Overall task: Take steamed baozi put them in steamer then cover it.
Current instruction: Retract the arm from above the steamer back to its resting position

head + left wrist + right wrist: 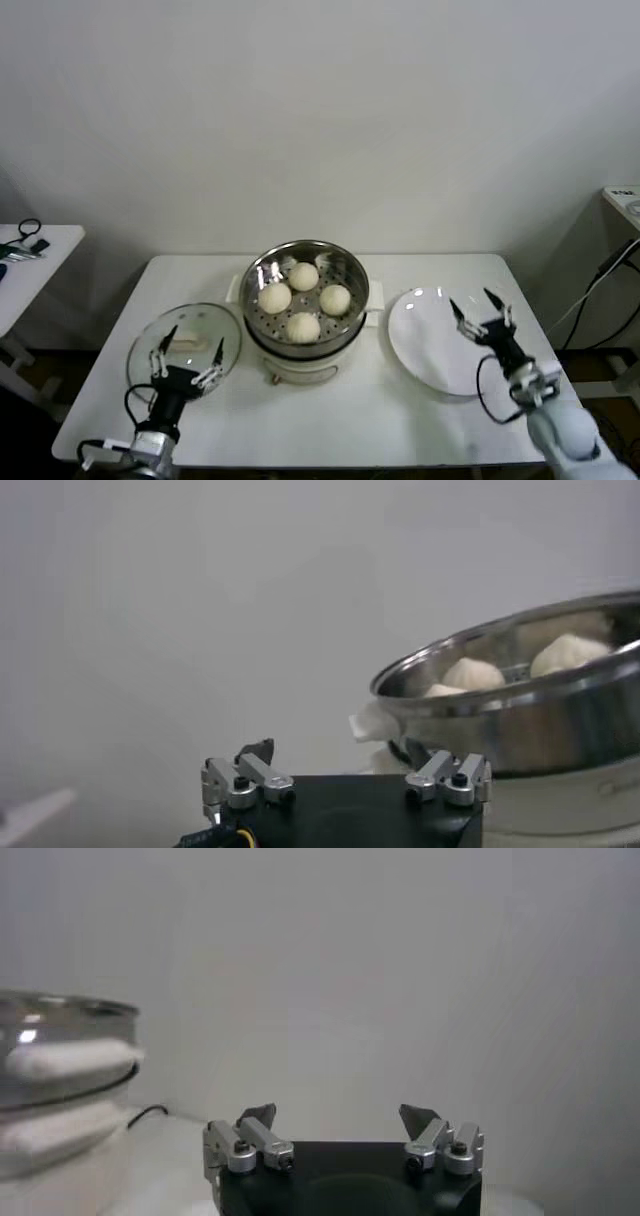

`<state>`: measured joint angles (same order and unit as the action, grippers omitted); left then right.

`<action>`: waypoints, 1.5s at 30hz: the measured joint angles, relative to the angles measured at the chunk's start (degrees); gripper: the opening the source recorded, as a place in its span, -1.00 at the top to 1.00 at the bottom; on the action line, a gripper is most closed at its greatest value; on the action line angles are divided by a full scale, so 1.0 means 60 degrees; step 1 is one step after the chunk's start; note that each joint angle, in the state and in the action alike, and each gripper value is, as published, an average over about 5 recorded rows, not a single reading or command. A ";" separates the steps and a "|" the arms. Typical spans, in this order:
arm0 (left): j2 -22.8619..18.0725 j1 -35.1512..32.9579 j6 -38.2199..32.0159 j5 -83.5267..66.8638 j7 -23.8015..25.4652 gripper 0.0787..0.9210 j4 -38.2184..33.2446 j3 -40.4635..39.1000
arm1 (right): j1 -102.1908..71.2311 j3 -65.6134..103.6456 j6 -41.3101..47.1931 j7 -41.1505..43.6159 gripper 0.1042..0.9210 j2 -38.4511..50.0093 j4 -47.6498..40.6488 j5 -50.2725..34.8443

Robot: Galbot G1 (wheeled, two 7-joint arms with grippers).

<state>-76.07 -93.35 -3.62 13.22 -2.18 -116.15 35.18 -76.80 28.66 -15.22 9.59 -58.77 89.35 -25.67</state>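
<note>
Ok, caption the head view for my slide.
Four baozi in the open steamer, cover left, plate right.

A white rectangular table stands against a plain pale wall. On its right part lies a flat round white plate, bare of food. Off to the left stands a second white table with a few small dark items on it. At the far right a black cable hangs down beside a pale surface edge.
</note>
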 measured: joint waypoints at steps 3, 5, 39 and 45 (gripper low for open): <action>0.0197 0.0079 -0.0098 0.1195 -0.0533 -0.77 0.0195 0.0089 | -0.0628 0.0214 -0.0347 -0.0006 -0.76 -0.0516 -0.0011 0.0239; 0.0321 0.0149 -0.0121 0.2043 -0.0862 -0.77 0.0383 0.0125 | -0.0927 0.0330 -0.0539 -0.0010 -0.76 -0.0812 -0.0029 0.0378; 0.0369 0.3083 0.0688 0.9700 -0.2918 -0.77 0.5705 -0.0122 | -0.2270 0.1365 -0.1513 -0.0160 -0.76 -0.2245 0.0285 0.0760; 0.0387 0.3386 0.0710 0.9898 -0.3005 -0.68 0.6155 -0.0122 | -0.2329 0.1393 -0.1599 -0.0173 -0.76 -0.2356 0.0290 0.0770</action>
<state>-73.75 -73.04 0.64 72.61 -20.21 -79.23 34.44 -90.77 37.02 -24.81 8.55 -72.90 91.09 -21.05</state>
